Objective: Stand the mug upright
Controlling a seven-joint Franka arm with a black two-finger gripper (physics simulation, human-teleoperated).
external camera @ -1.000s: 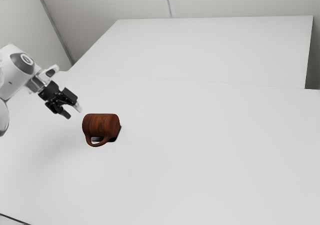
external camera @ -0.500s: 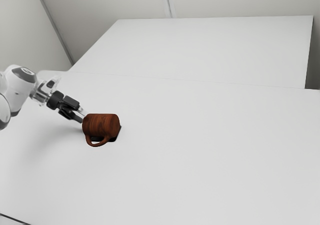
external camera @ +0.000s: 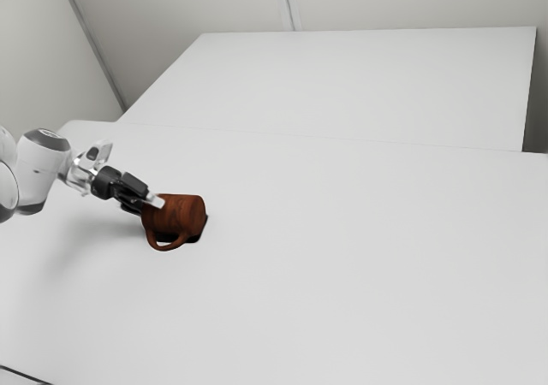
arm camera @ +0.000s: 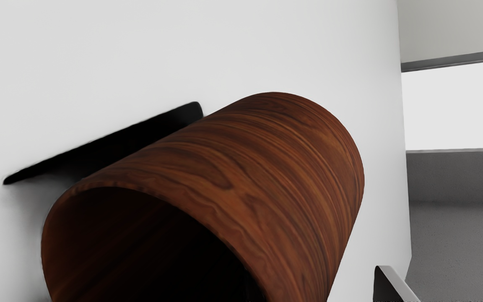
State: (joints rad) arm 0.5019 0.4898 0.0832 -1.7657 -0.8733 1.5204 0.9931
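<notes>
The mug (external camera: 178,214) is seen on its side on the worktop (external camera: 342,265) – mouth turned toward the gripper (external camera: 148,206), long axis pointed away from it – and the fingers (arm camera: 394,283) are parted, unclamped.

Mug (external camera: 175,214): rim and near side are cut off by the wrist view's edge.
Mug's inside (arm camera: 141,260): its depth is lost in darkness.
Gripper (external camera: 148,206): the darker finger's tip is hidden at the mug's mouth in the exterior view; whether the mug is touched cannot be told.
Arm (external camera: 36,169): it is cut off by the exterior view's left edge.
</notes>
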